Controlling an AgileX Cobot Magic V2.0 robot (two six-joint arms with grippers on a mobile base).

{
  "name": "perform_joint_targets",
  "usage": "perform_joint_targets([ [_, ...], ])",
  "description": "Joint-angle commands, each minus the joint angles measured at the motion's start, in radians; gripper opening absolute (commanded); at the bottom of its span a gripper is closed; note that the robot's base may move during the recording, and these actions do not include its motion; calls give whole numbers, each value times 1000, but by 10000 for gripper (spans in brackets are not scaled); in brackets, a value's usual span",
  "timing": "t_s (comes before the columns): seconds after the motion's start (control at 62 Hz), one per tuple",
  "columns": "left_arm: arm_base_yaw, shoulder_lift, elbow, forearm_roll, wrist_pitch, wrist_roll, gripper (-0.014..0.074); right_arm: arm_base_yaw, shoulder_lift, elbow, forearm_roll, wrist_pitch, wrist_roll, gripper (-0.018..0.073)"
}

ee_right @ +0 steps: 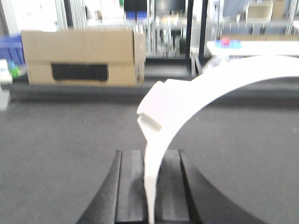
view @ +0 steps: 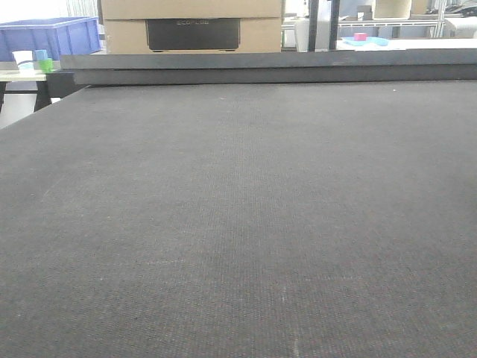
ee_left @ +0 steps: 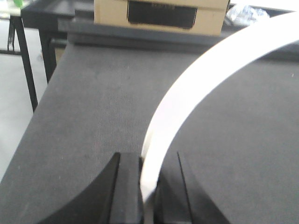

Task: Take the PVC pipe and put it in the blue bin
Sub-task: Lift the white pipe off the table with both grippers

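Note:
In the left wrist view my left gripper (ee_left: 148, 159) is shut on nothing; a white curved strip arcs up and to the right above the dark table. In the right wrist view my right gripper (ee_right: 151, 157) is shut on nothing too; a white curved strip there has a flat squared end (ee_right: 156, 105) just above the jaws. I cannot tell whether both views show the same piece. The blue bin (view: 48, 36) stands far back left, beyond the table. Neither gripper nor pipe shows in the front view.
The dark felt table (view: 238, 224) fills the front view, with a raised dark ledge (view: 268, 67) along its far edge. A cardboard box (view: 192, 26) stands behind the ledge. Small cups (view: 33, 60) sit on a side table by the bin.

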Motion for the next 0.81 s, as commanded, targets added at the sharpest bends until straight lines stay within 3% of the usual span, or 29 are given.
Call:
perform_joint_targets([
  [0.0, -5, -30, 0, -4, -44, -1, -111, -7, -41, -1, -18, -28, -1, -162],
  [0.258, -5, -155, 0, -3, -81, -1, -111, -7, -91, -3, -18, -28, -1, -162],
  [0.339, -5, -197, 0, 48, -139, -1, -111, -7, -91, -3, -14, -28, -1, -162],
  [0.451, -5, -234, 0, 123, -133, -1, -111, -7, -91, -3, -2, -28, -1, -162],
  [0.79, -5, -242, 0, 123, -118, -1, -111, -7, -91, -3, -2, -19, -1, -162],
])
